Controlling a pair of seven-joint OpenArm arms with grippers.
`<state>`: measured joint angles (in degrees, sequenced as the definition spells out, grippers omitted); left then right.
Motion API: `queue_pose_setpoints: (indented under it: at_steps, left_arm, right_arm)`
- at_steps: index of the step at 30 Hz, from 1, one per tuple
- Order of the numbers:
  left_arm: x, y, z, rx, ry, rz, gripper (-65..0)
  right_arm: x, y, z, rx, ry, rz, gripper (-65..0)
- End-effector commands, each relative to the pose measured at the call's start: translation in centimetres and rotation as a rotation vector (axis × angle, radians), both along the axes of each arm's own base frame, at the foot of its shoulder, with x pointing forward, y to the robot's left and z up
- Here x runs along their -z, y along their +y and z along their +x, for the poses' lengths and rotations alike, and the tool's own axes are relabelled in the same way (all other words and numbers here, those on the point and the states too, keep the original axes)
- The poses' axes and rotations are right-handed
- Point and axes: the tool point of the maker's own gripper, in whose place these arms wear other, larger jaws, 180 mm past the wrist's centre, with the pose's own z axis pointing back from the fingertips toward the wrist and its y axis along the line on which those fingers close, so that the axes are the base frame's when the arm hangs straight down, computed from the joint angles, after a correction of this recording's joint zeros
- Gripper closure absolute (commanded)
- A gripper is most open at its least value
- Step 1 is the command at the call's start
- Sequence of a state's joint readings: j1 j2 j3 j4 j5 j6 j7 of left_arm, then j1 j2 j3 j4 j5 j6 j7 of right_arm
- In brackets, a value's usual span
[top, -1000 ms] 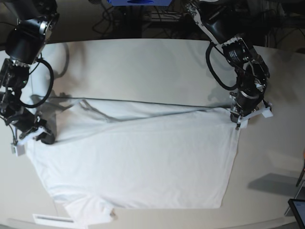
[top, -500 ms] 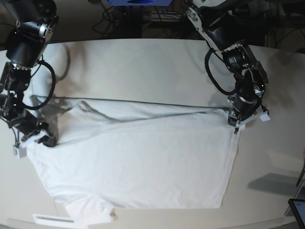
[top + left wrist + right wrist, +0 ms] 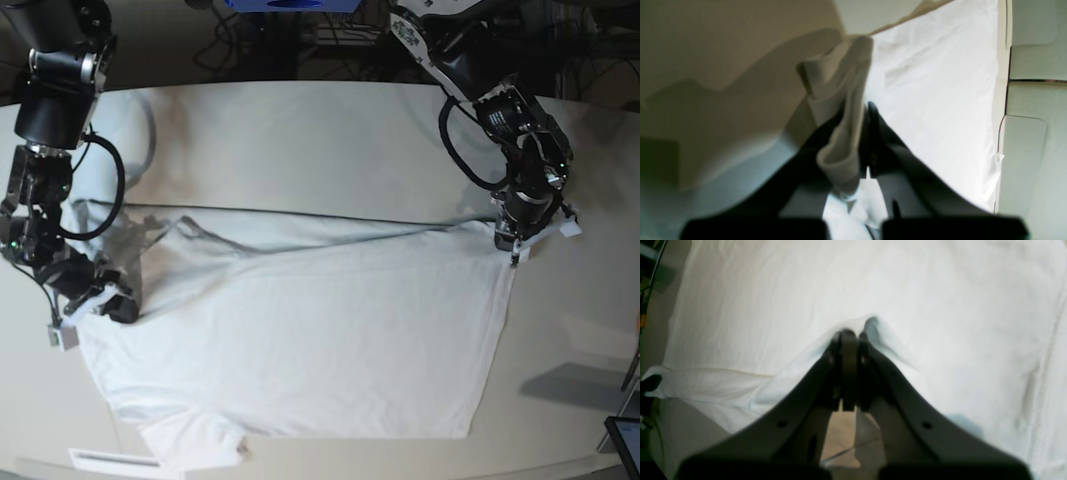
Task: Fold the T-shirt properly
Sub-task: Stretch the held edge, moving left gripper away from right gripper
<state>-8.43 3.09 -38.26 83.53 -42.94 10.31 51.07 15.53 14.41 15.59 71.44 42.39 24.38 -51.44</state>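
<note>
Two hands (image 3: 512, 245) (image 3: 100, 305) tight on T-shirt (image 3: 300, 340)

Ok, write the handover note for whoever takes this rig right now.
Left gripper: shut on the T-shirt, pinching bunched fabric at its corner.
Right gripper: shut on the T-shirt at the opposite edge.
T-shirt: spread on the table, its far part folded over towards the near side, one sleeve at the near edge.
Done: both edges gripped, first fold started.
Left: finish that fold, then the remaining folds.
</note>
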Motion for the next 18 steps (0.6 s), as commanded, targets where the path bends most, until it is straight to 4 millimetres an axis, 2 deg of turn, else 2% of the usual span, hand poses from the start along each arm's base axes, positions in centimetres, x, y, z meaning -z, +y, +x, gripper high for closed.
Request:
queue_pose_setpoints:
  at_steps: [1,6,8,16,18]
  left_arm:
    - [-1.9,1.1,1.0,-0.007,-0.05,0.04,0.0]
    - [-2.2,1.1,1.3,-0.007,-0.059,0.039,0.0]
    - [-2.3,1.1,1.4,-0.008,-0.063,0.04,0.0]
    - [-4.6,1.5,2.9,-0.015,-0.122,0.061,0.0]
    - [-5.6,1.5,3.8,-0.016,-0.15,0.063,-4.9]
  right_arm:
    - [-2.5,-0.7,1.4,0.01,-0.08,0.0,-0.1]
    - [-2.4,-0.5,1.4,0.01,-0.08,0.004,-1.5]
    - [-2.4,-0.6,1.4,0.013,-0.081,0.004,-4.8]
    - [-2.6,-1.0,1.4,0.02,-0.084,0.003,-26.1]
    - [-2.6,-1.0,1.4,0.02,-0.084,0.003,-29.7]
